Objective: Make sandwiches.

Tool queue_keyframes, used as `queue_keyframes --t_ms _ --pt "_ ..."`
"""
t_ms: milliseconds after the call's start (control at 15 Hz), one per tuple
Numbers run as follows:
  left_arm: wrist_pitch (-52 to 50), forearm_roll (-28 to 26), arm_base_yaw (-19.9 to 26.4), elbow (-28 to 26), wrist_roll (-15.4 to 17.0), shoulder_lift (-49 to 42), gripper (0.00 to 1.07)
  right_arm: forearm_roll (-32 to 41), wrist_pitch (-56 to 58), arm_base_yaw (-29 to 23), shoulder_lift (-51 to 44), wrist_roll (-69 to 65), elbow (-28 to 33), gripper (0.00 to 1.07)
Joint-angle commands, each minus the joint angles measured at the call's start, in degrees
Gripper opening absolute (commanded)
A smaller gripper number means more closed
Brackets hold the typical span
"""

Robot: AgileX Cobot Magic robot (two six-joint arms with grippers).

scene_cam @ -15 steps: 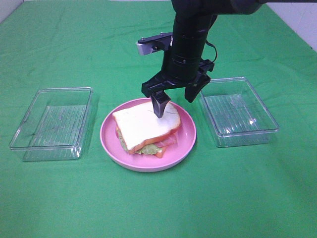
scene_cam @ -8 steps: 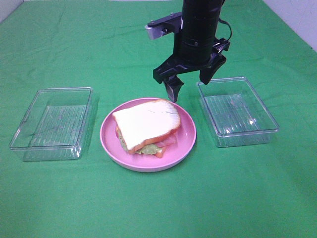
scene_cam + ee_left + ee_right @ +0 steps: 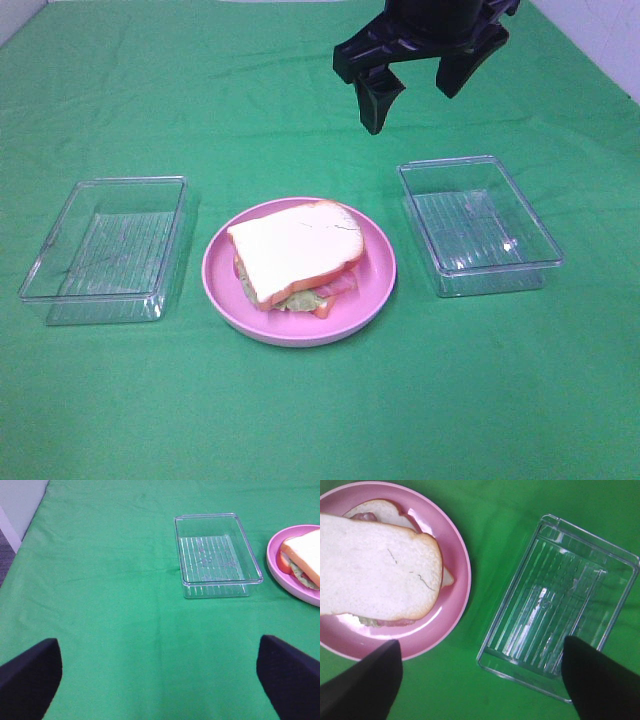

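Both jaws of the right end effector (image 3: 420, 85) are spread, holding nothing, high above the surface (image 3: 300, 420). Below, the sandwich (image 3: 296, 255) sits assembled on the plate (image 3: 375, 285); little seems left.

Sandwich (image 3: 296, 252) on plate (image 3: 375, 285), between trays (image 3: 104, 248)

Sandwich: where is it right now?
In the exterior high view, the sandwich lies on the pink plate at table centre, between the two clear trays.
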State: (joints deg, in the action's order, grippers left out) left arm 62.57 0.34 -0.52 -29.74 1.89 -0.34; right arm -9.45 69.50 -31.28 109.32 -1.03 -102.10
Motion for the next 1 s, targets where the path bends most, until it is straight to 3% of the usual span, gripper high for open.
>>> queue_keyframes --t_ms 67,200,333,400,733,1000 --pt "-0.9 -0.3 0.1 0.1 -0.2 -0.9 1.01 1.5 6.8 0.0 -4.1 -1.2 5.1 0.84" --pt "-0.9 -0.3 0.1 0.1 -0.2 -0.9 1.01 1.7 6.8 0.0 -7.4 -2.1 9.7 0.84" --pt "-0.9 -0.3 0.1 0.1 -0.2 -0.9 1.01 1.8 6.8 0.0 -15.5 -3.4 22.3 0.84" --pt "-0.9 -0.3 0.1 0.1 -0.2 -0.9 1.01 1.8 6.8 0.0 -16.6 -3.4 24.1 0.84" --pt "-0.9 -0.3 0.1 0.1 -0.2 -0.9 1.01 2.9 6.6 0.0 -30.8 -5.5 44.2 0.84" --pt "-0.9 -0.3 0.1 0.1 -0.2 -0.9 1.01 2.5 -1.3 0.1 -45.7 -8.3 58.8 0.84"
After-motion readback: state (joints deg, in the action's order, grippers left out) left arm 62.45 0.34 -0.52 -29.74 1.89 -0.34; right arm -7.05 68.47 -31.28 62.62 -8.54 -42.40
